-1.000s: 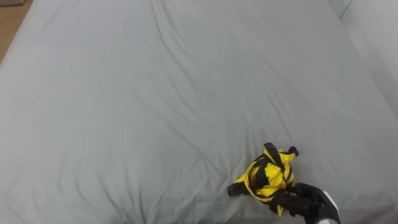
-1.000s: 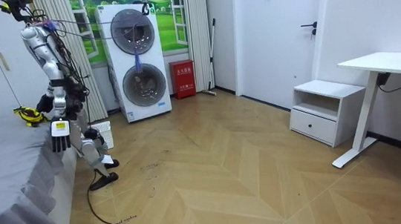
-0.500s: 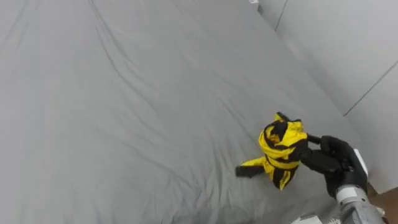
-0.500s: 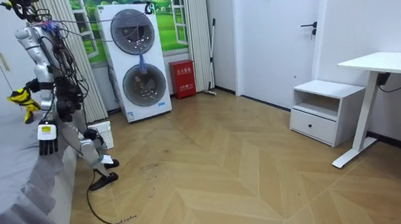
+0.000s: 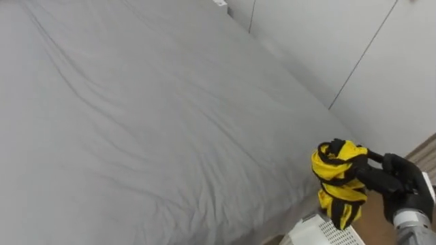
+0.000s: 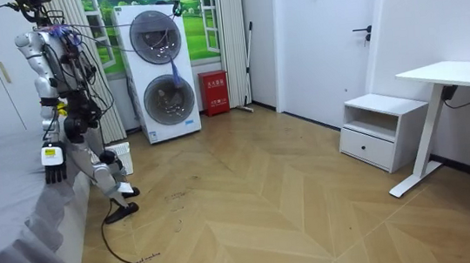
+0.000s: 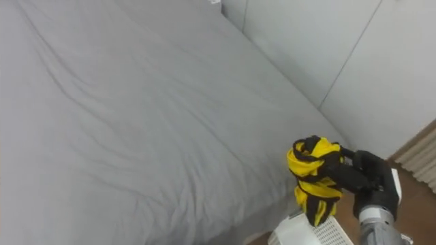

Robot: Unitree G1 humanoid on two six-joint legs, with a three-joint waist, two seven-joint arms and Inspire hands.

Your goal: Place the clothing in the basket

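Bed [image 5: 136, 122], white basket [image 5: 317, 233], right hand [image 5: 398, 180] clutching garment [image 5: 338, 180]

I've lifted the garment [image 5: 338, 178] off the bed [image 5: 136, 122] with the right hand [image 5: 398, 185]. A second ago the bundle lay on the sheet in my curled fingers. Now it hangs from them in the air, past the bed's edge. A corner of the white basket [image 5: 325, 233] has come into view just below the hand as my head camera swung right. In the room view the robot has straightened from its lean over the bed, and the hand has drawn in against its front.
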